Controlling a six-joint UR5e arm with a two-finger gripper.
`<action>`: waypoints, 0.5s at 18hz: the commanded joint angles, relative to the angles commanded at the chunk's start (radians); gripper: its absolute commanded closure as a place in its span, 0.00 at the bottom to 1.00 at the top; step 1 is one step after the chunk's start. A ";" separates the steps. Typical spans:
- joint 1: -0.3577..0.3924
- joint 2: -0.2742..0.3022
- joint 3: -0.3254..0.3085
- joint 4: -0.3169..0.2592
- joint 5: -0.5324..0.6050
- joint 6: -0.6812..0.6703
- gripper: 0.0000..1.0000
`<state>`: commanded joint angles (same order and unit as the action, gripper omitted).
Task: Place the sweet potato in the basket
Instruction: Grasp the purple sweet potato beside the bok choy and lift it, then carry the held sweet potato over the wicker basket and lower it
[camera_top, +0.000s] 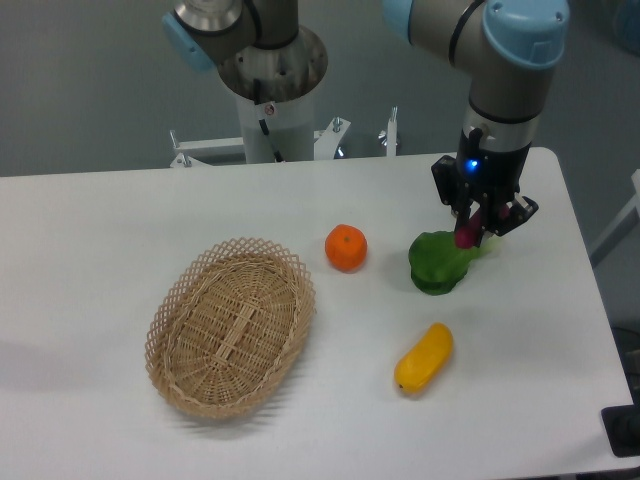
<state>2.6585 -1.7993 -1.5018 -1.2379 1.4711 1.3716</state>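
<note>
Firmly clamped in the hand (478, 226): slim, smooth magenta sweet potato (467, 232), above glossy green leafy vegetable (440, 261). Far left of hand, oval woven wicker basket (230, 326), lacy looped rim, on white table (120, 220).

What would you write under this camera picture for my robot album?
Gripper shut on the sweet potato above a green vegetable, basket waiting empty.
</note>
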 joint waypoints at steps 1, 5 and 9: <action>-0.009 0.000 0.000 0.000 -0.002 -0.034 0.75; -0.095 0.005 -0.029 0.031 0.002 -0.204 0.75; -0.215 0.012 -0.089 0.132 0.005 -0.411 0.74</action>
<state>2.4439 -1.7871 -1.5906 -1.1062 1.4757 0.9608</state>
